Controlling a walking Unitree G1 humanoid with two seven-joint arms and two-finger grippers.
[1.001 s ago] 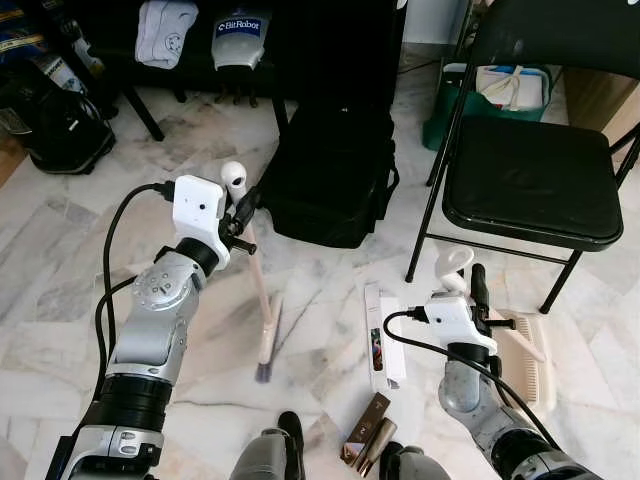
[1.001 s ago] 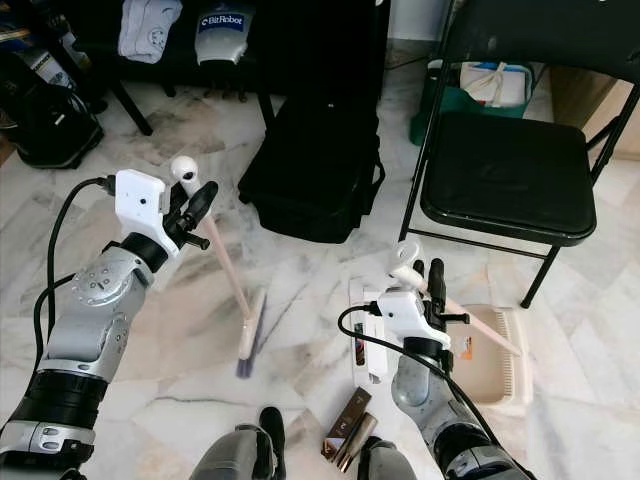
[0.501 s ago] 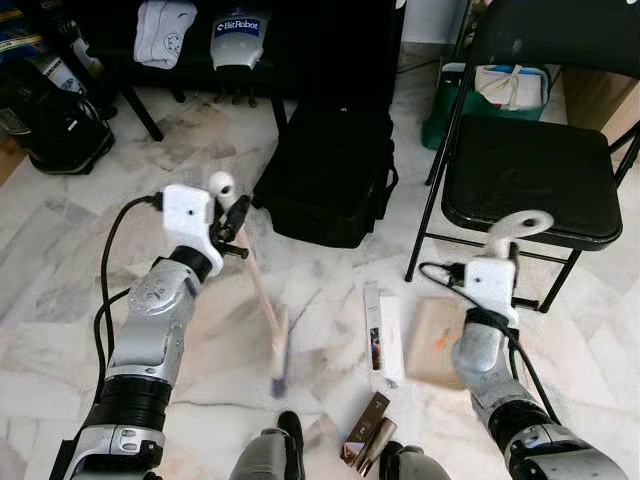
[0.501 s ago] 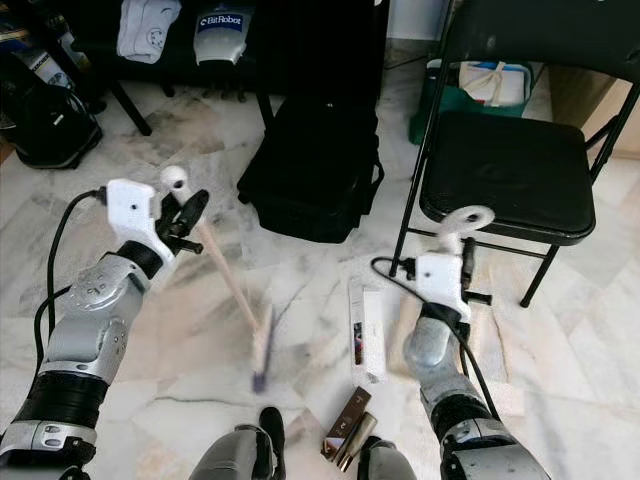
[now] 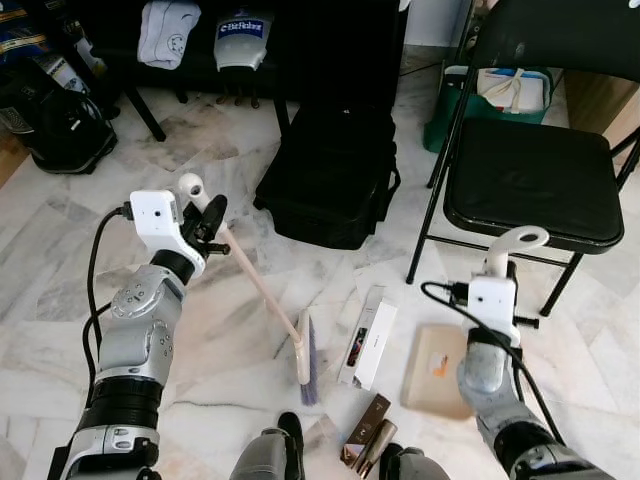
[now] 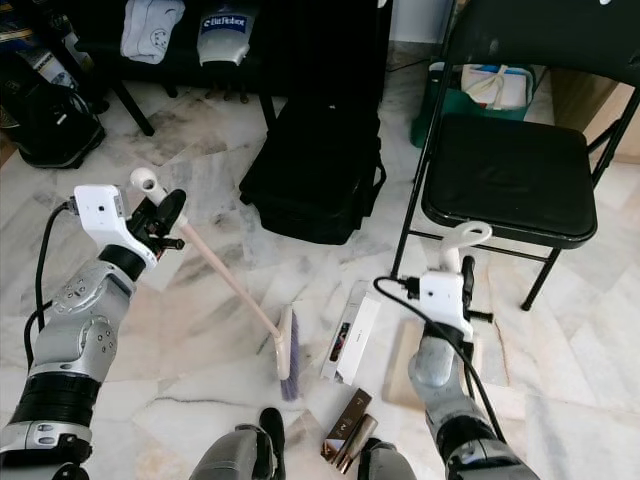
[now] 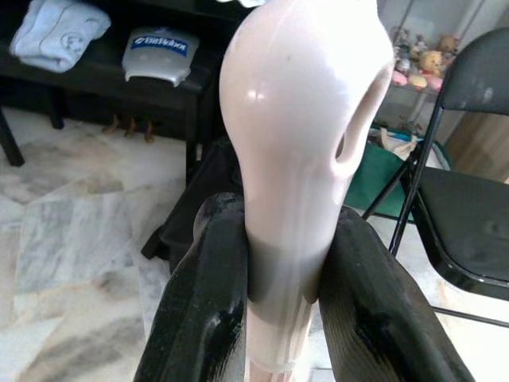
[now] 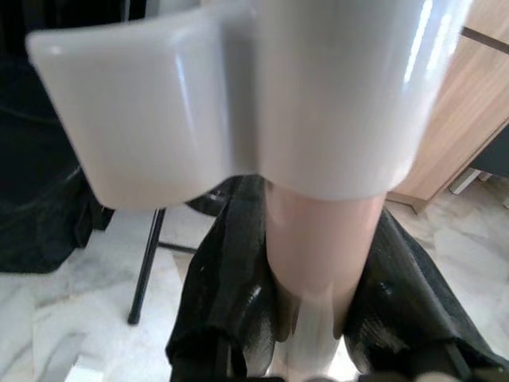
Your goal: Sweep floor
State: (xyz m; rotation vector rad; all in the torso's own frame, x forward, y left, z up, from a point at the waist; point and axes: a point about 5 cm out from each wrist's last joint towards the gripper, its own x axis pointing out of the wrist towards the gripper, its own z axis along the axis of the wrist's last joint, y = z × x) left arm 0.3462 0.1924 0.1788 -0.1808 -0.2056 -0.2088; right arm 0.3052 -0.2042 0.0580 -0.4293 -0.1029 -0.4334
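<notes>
My left gripper is shut on the pale pink handle of a hand broom; its purple bristles rest on the marble floor next to a white box. The left wrist view has the handle clamped between both black fingers. My right gripper is shut on the upright handle of a beige dustpan, whose pan lies flat on the floor right of the box. In the right wrist view the dustpan handle sits between the fingers.
A black bag lies on the floor ahead. A black folding chair stands at the right, a green bin behind it. Two brown packets lie by my feet. A dark shelf unit and black case stand at the back left.
The broom head swept rightward up against the white box, which has turned and shifted. My right gripper swung the dustpan from right to left, then set it flat by the box.
</notes>
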